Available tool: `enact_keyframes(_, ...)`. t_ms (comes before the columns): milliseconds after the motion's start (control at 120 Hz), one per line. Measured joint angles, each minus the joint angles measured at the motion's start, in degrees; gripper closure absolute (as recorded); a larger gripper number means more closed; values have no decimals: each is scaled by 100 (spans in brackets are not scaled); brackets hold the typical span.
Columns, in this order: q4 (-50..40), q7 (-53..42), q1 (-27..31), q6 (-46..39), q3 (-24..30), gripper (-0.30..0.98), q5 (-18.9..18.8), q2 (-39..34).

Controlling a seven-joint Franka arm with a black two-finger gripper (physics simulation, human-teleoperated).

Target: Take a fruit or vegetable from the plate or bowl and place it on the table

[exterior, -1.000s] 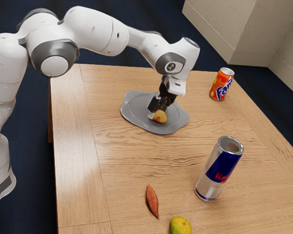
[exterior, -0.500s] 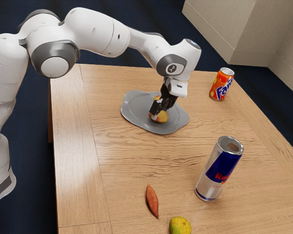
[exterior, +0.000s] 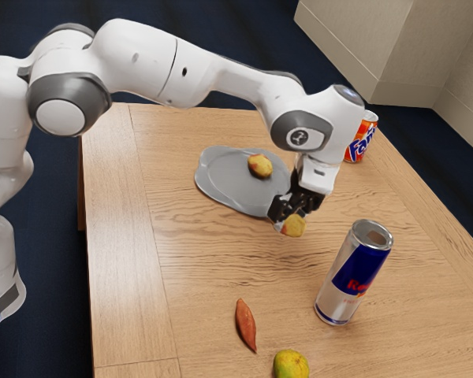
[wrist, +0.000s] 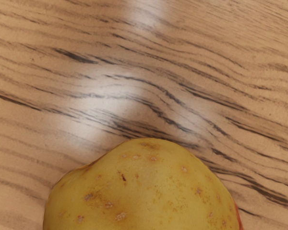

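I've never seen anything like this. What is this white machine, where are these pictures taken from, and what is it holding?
It is a robot arm, with a black gripper for grasping, shown in a computer simulation. The exterior view comes from a camera at the arm's side. The wrist view comes from a camera on the arm's hand, looking at the wooden table.

Gripped between its two fingers is a yellow-and-red lump of produce, perhaps a potato, beside the gray plate. A second yellow-and-red piece lies on that plate. Elsewhere on the table are an orange can, a blue-and-silver can, a slim reddish-brown item and a round yellow-green fruit.
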State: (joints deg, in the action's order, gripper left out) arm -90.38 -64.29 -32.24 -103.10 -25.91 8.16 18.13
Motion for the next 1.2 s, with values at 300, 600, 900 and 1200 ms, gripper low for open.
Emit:
enact_keyframes(300,274,100,277,169,-336,4,-89,-17)
enact_keyframes(600,297,-365,1365,359,-1112,1,-261,2)
enact_keyframes(900,50,-1063,1603,117,-1068,0,-254,121)
enact_keyframes(1200,79,-1508,1611,-6,-772,0,-50,167)
